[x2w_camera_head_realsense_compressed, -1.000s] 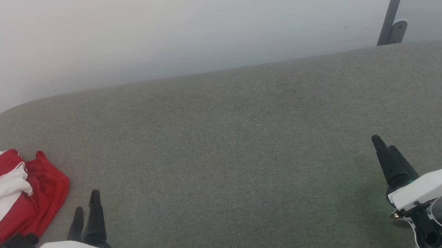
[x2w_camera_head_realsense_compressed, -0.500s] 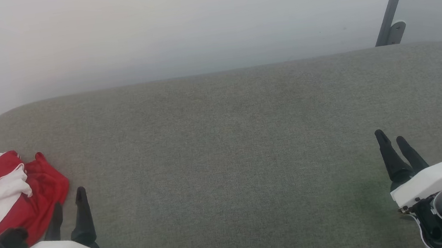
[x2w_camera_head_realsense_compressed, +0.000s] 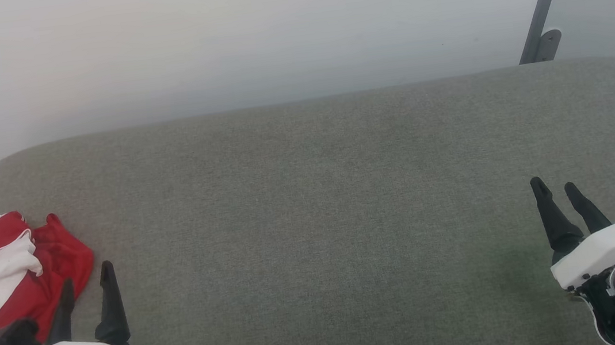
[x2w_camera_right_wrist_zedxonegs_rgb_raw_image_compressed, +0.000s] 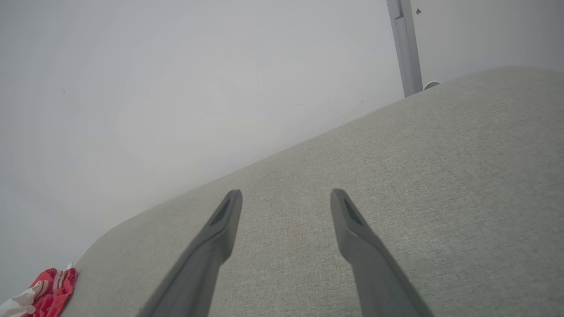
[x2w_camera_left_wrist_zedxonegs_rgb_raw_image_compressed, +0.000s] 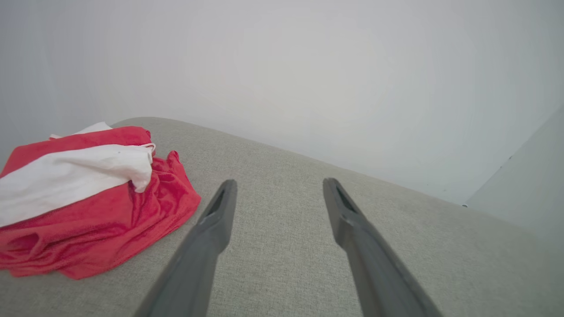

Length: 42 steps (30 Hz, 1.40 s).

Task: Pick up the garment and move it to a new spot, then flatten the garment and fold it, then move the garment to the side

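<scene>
The crumpled red jersey-style shirt with white sleeves (x2w_camera_head_realsense_compressed: 12,275) lies heaped at the left end of the grey fabric-covered desk (x2w_camera_head_realsense_compressed: 310,195). The left gripper (x2w_camera_head_realsense_compressed: 86,276), spread wide and empty, sits just beside it. The right gripper (x2w_camera_head_realsense_compressed: 551,184), equally wide and empty, is well apart. I'd bring the left one over the heap and pinch a thick fold, not a loose edge.

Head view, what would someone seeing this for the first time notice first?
The crumpled red and white garment stands out, lying at the far left of the broad grey padded surface. The left claw sits open just to its right, not touching it. The right claw is open at the lower right, with nothing between its fingers.
</scene>
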Available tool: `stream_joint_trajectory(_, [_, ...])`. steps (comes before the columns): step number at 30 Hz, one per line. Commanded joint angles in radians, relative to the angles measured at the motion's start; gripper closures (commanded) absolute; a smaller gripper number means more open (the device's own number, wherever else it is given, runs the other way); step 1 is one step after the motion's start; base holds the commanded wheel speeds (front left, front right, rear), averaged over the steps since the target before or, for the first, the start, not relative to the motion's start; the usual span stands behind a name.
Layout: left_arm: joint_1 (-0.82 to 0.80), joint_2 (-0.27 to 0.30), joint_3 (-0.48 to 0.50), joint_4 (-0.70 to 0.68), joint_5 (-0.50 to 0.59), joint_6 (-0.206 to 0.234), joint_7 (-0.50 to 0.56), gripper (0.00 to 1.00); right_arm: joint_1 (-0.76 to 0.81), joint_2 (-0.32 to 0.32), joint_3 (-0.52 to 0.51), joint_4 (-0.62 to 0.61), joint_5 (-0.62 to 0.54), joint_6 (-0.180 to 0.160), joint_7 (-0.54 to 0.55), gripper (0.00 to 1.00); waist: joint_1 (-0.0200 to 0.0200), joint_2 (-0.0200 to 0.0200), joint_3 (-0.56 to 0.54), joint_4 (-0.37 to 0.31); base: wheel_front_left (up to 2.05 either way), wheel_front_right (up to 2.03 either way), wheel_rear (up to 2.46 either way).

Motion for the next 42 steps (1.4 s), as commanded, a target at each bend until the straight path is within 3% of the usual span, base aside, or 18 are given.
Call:
stream_joint_trajectory(1, [-0.002,0.006,0.005,-0.013,0.023,-0.006,-0.009,0.00,-0.019,-0.007,0.000,-0.013,-0.020,0.002,-0.007,0.00,0.0000,0.0000,0.000,-0.001,0.00,0.00,0.00])
stream_joint_trajectory(42, [0.043,-0.008,0.042,-0.043,0.320,-0.079,-0.095,0.00,-0.018,-0.041,0.034,-0.003,-0.306,0.003,-0.058,0.00,0.0000,0.0000,-0.007,-0.013,0.00,0.00,0.00])
